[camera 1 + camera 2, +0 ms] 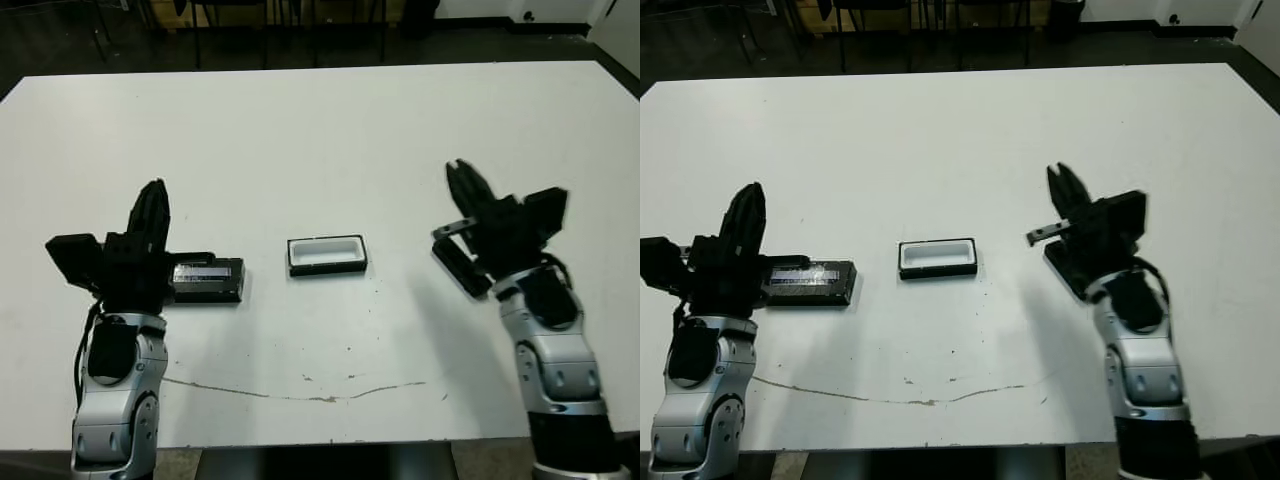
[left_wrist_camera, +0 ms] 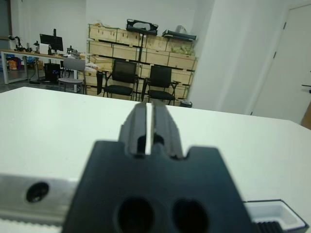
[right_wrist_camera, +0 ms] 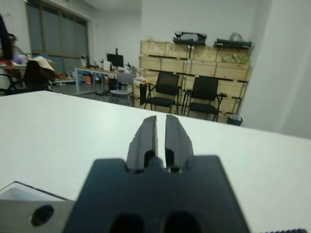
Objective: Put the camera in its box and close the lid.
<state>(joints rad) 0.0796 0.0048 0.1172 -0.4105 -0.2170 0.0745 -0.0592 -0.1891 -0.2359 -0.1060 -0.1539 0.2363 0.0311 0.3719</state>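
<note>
Nearest you: left gripper (image 1: 152,203) and right gripper (image 1: 462,180), both raised over table (image 1: 320,130), fingers pressed nearly together, holding nothing.

Next out: lid (image 1: 207,279) lies flat, label strip up, just beside left arm.

Box (image 1: 327,254) sits mid-table between arms, white lining bare, nothing inside.

Camera: you cannot pick it out for sure; dark piece by right arm may be robot's own.

Progress: nothing done yet. Left: find camera, load box, fit lid.
</note>
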